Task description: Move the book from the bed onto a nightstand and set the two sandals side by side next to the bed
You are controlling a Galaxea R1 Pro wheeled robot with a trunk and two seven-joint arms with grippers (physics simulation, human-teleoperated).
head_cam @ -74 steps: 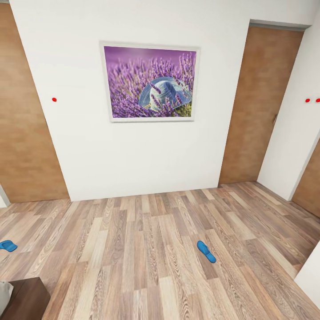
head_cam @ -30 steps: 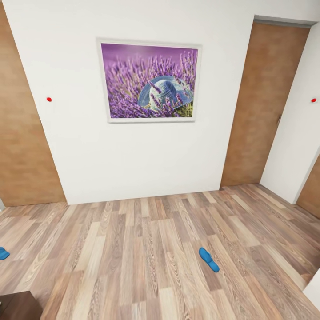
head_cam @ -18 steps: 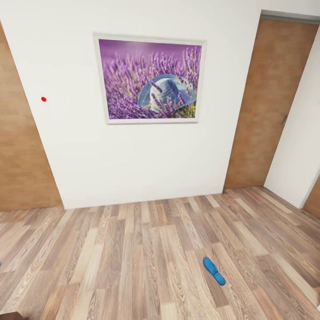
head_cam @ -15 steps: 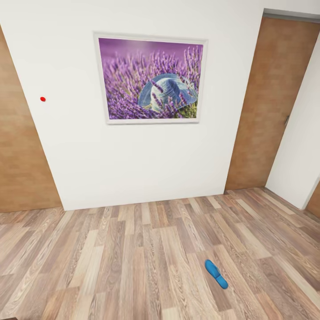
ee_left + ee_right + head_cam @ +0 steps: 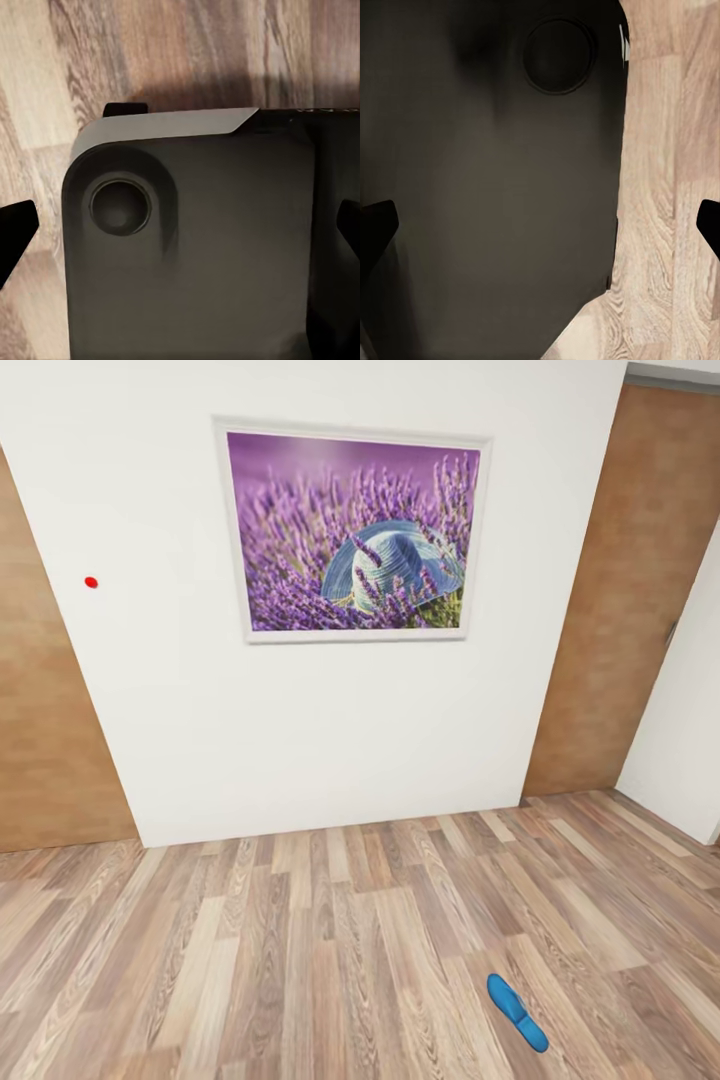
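A single bright blue flip-flop sandal [image 5: 517, 1012] is seen lying flat on the brown wood-plank floor [image 5: 300, 950], at the near right of the head view, well apart from the far white wall [image 5: 300, 730]. A white-framed picture of purple lavender with a blue hat [image 5: 352, 532] is hung on that wall, and a small red dot [image 5: 91, 582] is marked to its left. Brown wooden doors are set at the far left [image 5: 45, 740] and the far right [image 5: 640, 590]. In each wrist view a dark grey part of the robot's body [image 5: 195, 247] is seen over the planks. The left tool [image 5: 180, 229] and the right tool [image 5: 540, 225] are spread wide, with only the dark fingertips [image 5: 15, 229] showing at the picture edges and nothing held between them.
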